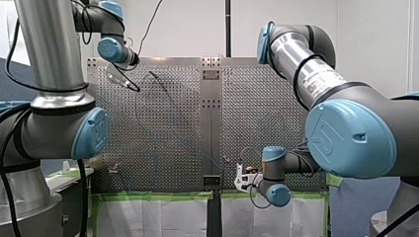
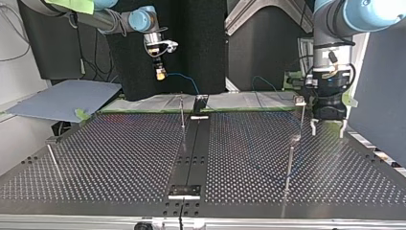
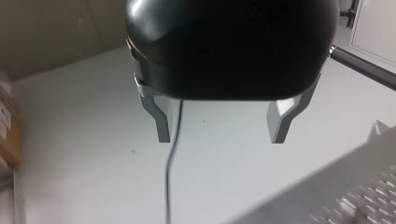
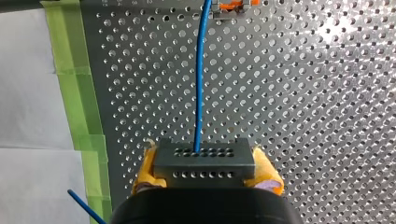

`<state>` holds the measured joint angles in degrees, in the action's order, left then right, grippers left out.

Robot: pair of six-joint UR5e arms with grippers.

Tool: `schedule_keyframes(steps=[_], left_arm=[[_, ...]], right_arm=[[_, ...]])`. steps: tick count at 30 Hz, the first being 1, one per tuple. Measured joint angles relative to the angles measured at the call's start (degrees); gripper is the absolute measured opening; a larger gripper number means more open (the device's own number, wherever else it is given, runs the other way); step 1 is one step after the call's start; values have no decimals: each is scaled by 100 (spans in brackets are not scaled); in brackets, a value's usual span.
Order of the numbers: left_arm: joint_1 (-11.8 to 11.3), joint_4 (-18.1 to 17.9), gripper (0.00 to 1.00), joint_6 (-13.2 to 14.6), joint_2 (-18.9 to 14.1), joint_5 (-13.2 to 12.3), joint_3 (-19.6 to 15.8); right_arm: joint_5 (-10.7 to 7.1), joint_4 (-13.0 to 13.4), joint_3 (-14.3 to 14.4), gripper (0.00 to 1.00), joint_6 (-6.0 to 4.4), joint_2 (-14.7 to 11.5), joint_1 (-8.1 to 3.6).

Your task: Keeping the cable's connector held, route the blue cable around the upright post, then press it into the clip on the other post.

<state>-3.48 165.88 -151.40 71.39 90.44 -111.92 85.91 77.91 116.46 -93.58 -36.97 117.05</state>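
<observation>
Perforated grey metal bench (image 2: 119,158). At the top view's left, my right gripper (image 2: 160,73) hangs near the far edge, yellow-padded jaws clamped on the dark rectangular connector (image 4: 204,163). The thin blue cable (image 4: 200,70) runs from it across the holes. A slender metal post (image 2: 182,112) stands mid-bench. At right, my left gripper (image 2: 328,128) holds its angular metal jaws apart.

no legible text, arm label (image 1: 317,82) unreadable

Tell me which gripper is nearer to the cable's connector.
My right. The right gripper is shut on the connector; the left gripper hangs open at the top view's right, far from it.
</observation>
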Motion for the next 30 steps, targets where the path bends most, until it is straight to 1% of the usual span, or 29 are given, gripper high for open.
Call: schedule_keyframes(steps=[3,6,10,16,20,25,28,30], left_arm=[[-15,173,99,180,-129,55,178],[9,345,99,353,-80,106,351],[83,540,99,549,75,247,547],[230,894,99,903,399,588,901],[356,1131,99,1144,484,806,1142],[526,1416,99,1424,589,827,1421],[692,1600,99,1608,727,913,1606],[816,1726,99,1738,837,1016,1735]], right_arm=[[-4,-31,-16,0,-2,0,-1],[-19,-49,-19,0,-4,0,-1],[-29,-74,-21,0,2,0,-1],[-32,-118,-25,0,8,0,0],[-32,-137,-25,0,19,0,0],[-30,-131,-27,0,22,0,0],[-30,-124,-28,0,22,0,0],[-30,-121,-28,0,23,0,0]])
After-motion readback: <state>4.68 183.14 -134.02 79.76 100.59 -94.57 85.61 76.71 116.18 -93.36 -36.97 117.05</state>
